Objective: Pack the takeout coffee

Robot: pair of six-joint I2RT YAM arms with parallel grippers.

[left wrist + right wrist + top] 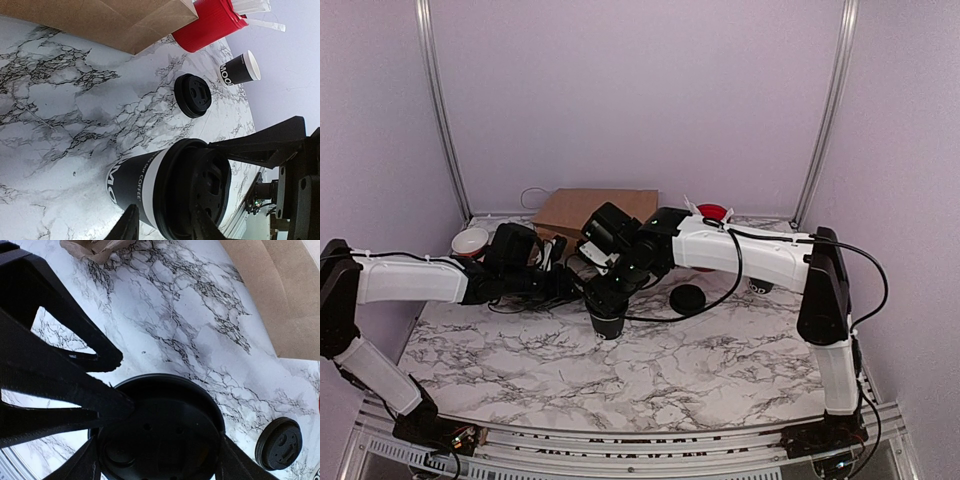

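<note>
At table center my left claw [165,227] was closing beside the takeout coffee [608,325], while my right claw [160,465] clamped its lidded top from above. Toward 2 o'clock lay a spare lid [687,299], then an open black cup [240,69]; the paper bag [595,210] stood at 12.

We see the lidded cup [608,322] upright mid-bench [720,370], the loose lid [687,299] lying to its right. Behind them the paper bag [592,208] rests at the back edge, with the stick-filled cup [712,213] right of the bag and another cup [470,241] left of it.
</note>
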